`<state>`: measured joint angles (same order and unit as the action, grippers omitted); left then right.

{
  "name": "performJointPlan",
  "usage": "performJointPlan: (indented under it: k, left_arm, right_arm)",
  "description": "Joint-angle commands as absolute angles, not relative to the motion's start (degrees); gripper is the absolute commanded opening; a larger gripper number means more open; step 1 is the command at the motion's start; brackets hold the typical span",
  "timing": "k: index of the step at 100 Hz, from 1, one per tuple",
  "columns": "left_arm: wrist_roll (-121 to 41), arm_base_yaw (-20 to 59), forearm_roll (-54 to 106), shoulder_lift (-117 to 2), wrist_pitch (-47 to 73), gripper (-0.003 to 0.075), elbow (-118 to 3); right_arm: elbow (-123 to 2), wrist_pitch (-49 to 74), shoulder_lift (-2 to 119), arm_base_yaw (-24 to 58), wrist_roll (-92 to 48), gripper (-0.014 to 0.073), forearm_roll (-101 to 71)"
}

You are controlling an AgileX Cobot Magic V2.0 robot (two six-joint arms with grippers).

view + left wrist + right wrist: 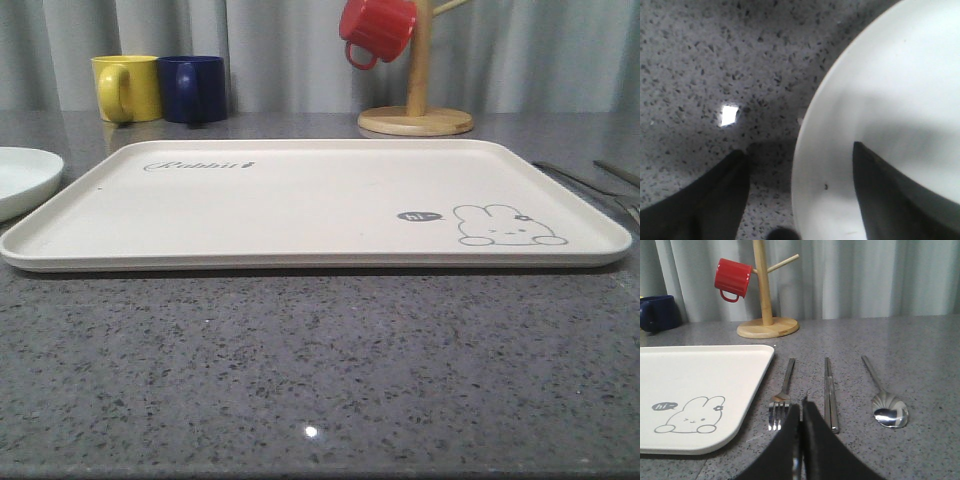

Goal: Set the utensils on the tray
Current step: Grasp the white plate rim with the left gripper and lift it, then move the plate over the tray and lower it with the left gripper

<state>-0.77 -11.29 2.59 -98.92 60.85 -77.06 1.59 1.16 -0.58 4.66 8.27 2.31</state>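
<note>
The cream tray with its rabbit drawing lies in the middle of the grey counter, bare on top. To its right lie three silver utensils side by side: a fork, a flat bar piece and a spoon; the handles of the first two show at the right edge of the front view. My right gripper is shut with nothing in it, its tips above the counter, pointing level toward the utensils. My left gripper is open over the rim of a round white plate, one finger above the counter, the other above the plate.
The white plate sits left of the tray. A yellow mug and a navy mug stand at the back left. A wooden mug tree holding a red mug stands at the back right. Grey curtains hang behind.
</note>
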Motion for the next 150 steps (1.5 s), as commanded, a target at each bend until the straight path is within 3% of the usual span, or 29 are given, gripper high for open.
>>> performJointPlan:
  k: [1,11,28,53,85,101,113,150]
  left_arm:
    - [-1.4,-11.5,3.2,-97.2,60.2,0.0404,-78.7]
    - [-2.1,-11.5,3.2,-97.2,60.4,0.0287,-78.7]
    - [-2.2,-11.5,3.2,-97.2,60.4,-0.0019,-78.7]
    - [-4.9,-13.2,5.4,-95.6,60.5,-0.0016,-78.7]
    - [-18.0,-23.3,28.9,-86.9,62.2,-0.0019,-79.3]
    - [-20.6,-23.8,35.4,-86.1,65.8,-0.0019,-82.1]
    - [-23.1,-21.0,41.2,-86.1,68.0,-0.0019,-83.8]
    - [-22.6,-1.5,40.8,-90.4,64.8,-0.0019,-84.5]
  right_arm:
    - [1.6,-3.6,-1.6,4.4,7.8,-0.0069,2.3]
    - [1.6,-3.6,-1.6,4.4,7.8,-0.0069,2.3]
    - [1.6,-3.6,-1.6,4.4,7.8,-0.0069,2.3]
    - [1.6,-3.6,-1.6,4.4,7.8,-0.0069,2.3]
    - [1.6,-3.6,-1.6,4.4,7.8,-0.0069,2.3]
    - [1.6,-3.6,-1.6,4.4,7.8,-0.0069,2.3]
    - [1.6,-3.6,-1.6,4.4,7.8,-0.0069,2.3]
    - [1.6,-3.6,-1.6,4.4,7.8,-0.0069,2.3]
